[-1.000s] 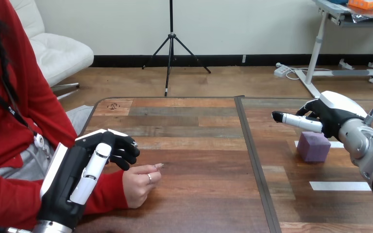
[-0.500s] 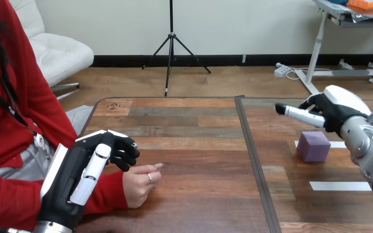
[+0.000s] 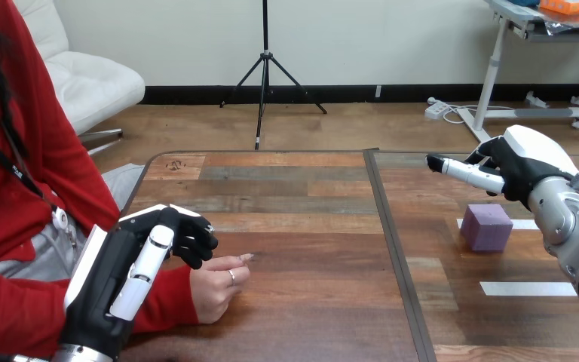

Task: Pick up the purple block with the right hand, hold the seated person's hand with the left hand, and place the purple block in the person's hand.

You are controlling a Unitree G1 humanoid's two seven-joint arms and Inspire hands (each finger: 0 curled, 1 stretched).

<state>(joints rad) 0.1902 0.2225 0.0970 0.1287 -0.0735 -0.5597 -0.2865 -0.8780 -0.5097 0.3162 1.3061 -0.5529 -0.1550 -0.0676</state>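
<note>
- Table [image 3: 309, 317]: flat wooden top, planks in mixed brown and grey tones, matte grain. A dark straight seam [image 3: 393, 249] runs front to back and splits the top into two panels.
- White tape strips [image 3: 524, 288]: two flat rectangular strips on the right panel, one near the front, one partly behind the block.
- Purple block [image 3: 486, 227]: a matte cube with soft edges, sitting flat on the right panel, well apart from the person's hand.
- Right hand [image 3: 513, 172]: black palm under a glossy white shell. One white finger is straight, pointing left; the black fingers are bent in near the palm. It hangs above and behind the block, not touching it.
- Person's hand [image 3: 215, 283]: loosely closed, resting on the left panel (red sleeve at the wrist).
- Left hand [image 3: 121, 279]: black with white shells, directly over and beside the person's hand. Whether it grips that hand cannot be told.
</note>
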